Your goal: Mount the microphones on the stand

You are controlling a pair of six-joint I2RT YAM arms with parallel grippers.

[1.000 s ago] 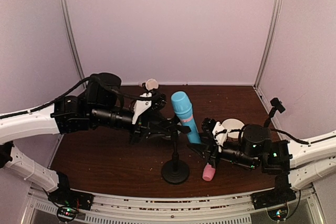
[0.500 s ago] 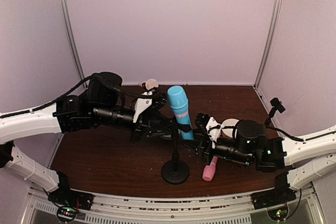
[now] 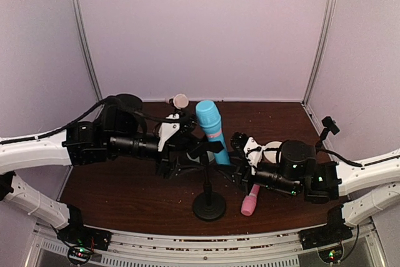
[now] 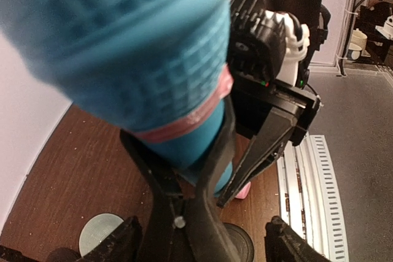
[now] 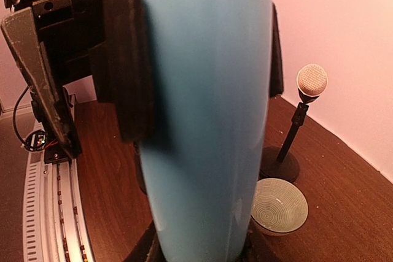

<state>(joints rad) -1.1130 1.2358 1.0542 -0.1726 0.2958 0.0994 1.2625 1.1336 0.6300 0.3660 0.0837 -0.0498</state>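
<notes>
The sky-blue plastic microphone [image 3: 210, 130] is pinched low on its body by the right gripper [image 3: 236, 149] and appears to sit in the forked clip [image 4: 202, 176] of the black round-footed stand [image 3: 208, 204], where the left gripper [image 3: 189, 150] hangs spread. If it is not fully seated, a release may let it tip out. Compared with one second ago, the left jaws have opened and the microphone stands more upright.

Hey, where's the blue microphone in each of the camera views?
Top external: blue microphone at centre, head up.
Left wrist: blue microphone fills the upper left, blurred.
Right wrist: blue microphone fills the middle.
Shared landmark: the stand clip around it.
</notes>
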